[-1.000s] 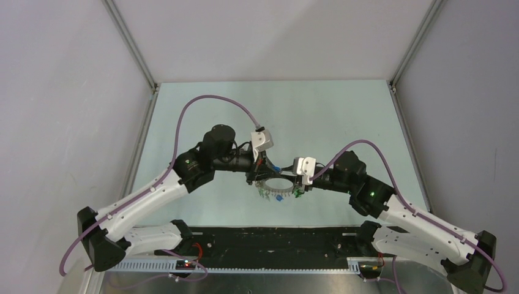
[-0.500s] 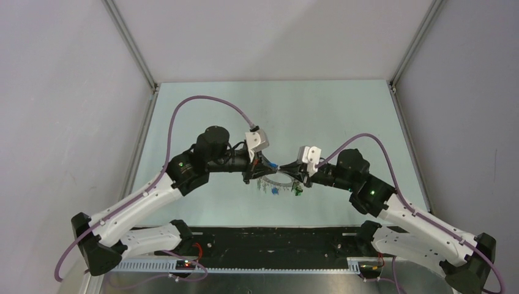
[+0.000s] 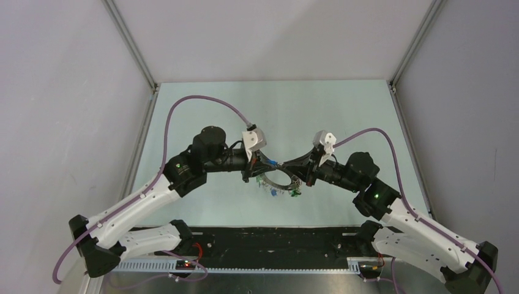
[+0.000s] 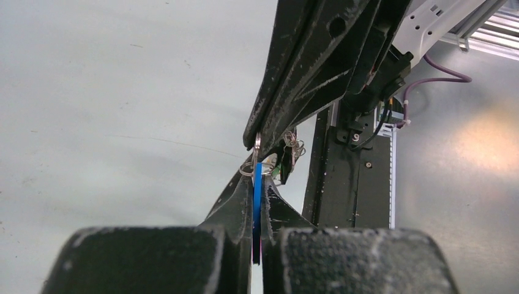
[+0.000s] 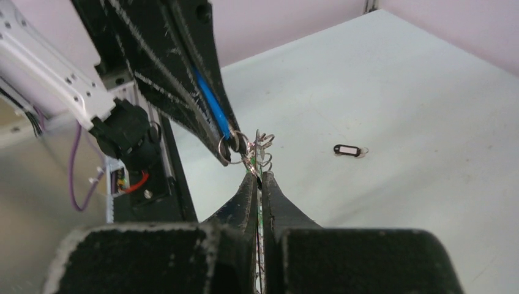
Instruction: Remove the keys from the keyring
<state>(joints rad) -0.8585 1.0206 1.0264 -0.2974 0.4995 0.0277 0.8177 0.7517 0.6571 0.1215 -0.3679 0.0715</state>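
Mid-frame above the pale green bench [image 3: 202, 110], the left end effector [image 3: 268, 164] is clenched on a thin blue key [image 4: 257, 196] tag. The right end effector [image 3: 295, 177] grips the thin silver-grey metal keyring [image 3: 280, 185], lifted between them. Step: freeing this tag. Next, probably, slide its loop along the hoop's split.

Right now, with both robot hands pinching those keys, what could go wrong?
1. The left hand pinches only the thin blue key tag; a tug might slip it free.
2. The right hand seems to hold the keyring up with keys dangling; losing grip could drop the bunch onto the table.
3. Both hands' tips nearly touch, so they might bump.
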